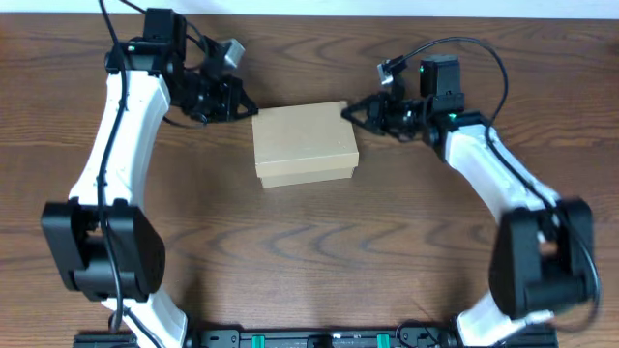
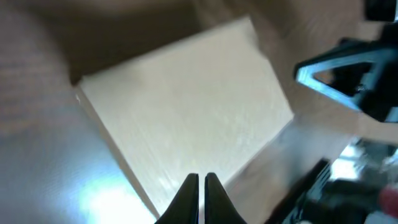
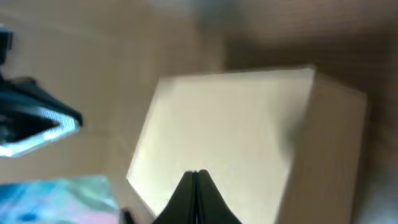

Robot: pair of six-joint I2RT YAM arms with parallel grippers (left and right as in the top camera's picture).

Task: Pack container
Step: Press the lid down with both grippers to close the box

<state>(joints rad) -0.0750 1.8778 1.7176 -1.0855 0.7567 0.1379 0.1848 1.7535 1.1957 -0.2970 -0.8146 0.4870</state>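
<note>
The container (image 1: 304, 143) is a small tan cardboard box with its flap lid down, in the middle of the wooden table. It fills the left wrist view (image 2: 186, 118) and the right wrist view (image 3: 230, 130). My left gripper (image 1: 250, 111) is shut and empty, its tips (image 2: 201, 180) over the box's back left corner. My right gripper (image 1: 346, 111) is shut and empty, its tips (image 3: 194, 175) over the box's back right corner. Neither tip touches the lid.
The wooden table (image 1: 309, 251) stretches in front of the box. The two arm bases stand at the front left (image 1: 102, 251) and front right (image 1: 542, 261). A dark rail (image 1: 309, 338) runs along the front edge.
</note>
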